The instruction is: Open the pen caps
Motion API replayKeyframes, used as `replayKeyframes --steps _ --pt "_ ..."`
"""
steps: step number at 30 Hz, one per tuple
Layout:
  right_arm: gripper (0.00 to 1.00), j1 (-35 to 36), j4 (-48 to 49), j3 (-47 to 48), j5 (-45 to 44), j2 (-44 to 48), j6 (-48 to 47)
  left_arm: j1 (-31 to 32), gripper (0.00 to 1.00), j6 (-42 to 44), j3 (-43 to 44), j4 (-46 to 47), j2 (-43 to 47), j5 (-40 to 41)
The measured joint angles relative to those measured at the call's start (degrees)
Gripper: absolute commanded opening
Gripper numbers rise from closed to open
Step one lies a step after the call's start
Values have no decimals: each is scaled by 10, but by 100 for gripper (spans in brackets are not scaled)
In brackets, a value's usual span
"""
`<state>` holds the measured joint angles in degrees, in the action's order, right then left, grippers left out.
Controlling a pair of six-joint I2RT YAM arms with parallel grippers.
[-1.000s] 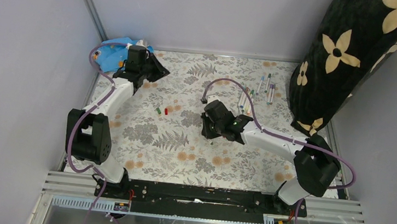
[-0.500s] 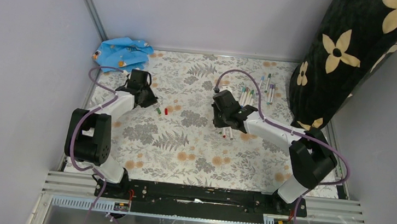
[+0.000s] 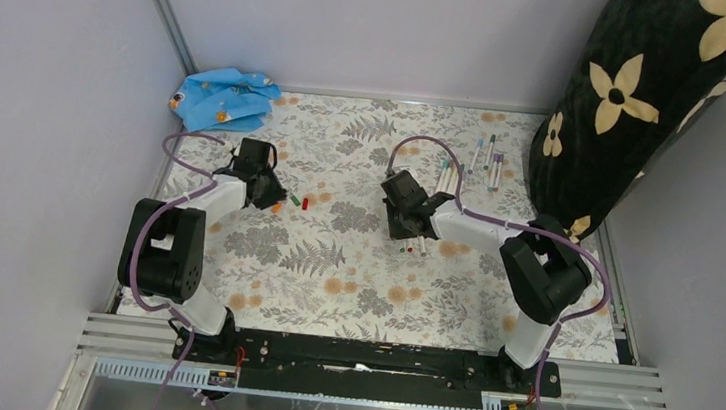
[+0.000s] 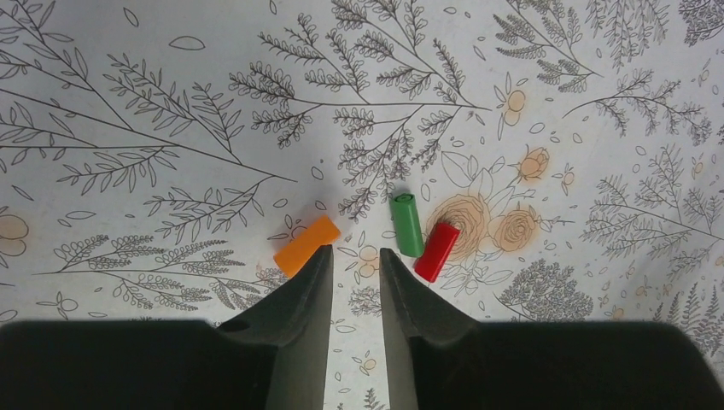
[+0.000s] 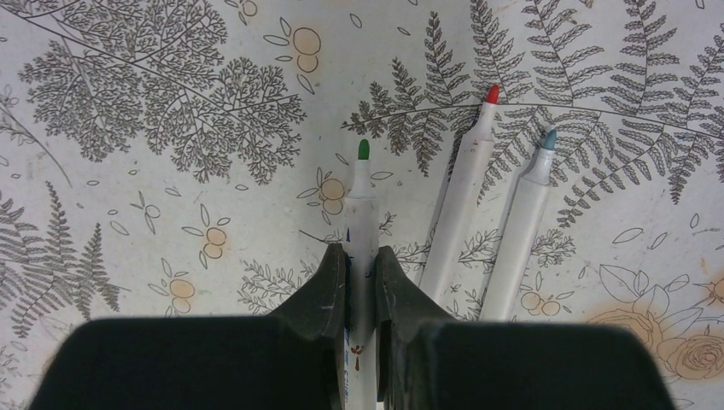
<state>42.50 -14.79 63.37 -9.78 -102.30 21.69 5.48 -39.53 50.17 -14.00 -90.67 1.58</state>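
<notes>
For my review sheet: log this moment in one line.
left end effector: open, empty | small orange plastic cap: beside it | right end effector: shut on green-tipped white marker pen

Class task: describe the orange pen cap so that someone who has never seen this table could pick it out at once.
Find the blue cloth in the far left corner of the table, then come nearer to the left arm's fingers. Three short caps lie just ahead of them. The orange cap is the leftmost, lying alone, while the green cap and red cap touch each other.
</notes>
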Motion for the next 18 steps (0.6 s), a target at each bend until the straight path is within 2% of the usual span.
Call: replayKeyframes --steps 7,14,18 --pt "5 -1 0 2 -17 -19 0 0 34 -7 -14 14 -2 0" --pt "26 -2 0 5 -34 -33 3 0 35 -13 -17 17 1 0" --pt "32 -2 0 13 -41 -40 3 0 35 -20 -22 16 22 0"
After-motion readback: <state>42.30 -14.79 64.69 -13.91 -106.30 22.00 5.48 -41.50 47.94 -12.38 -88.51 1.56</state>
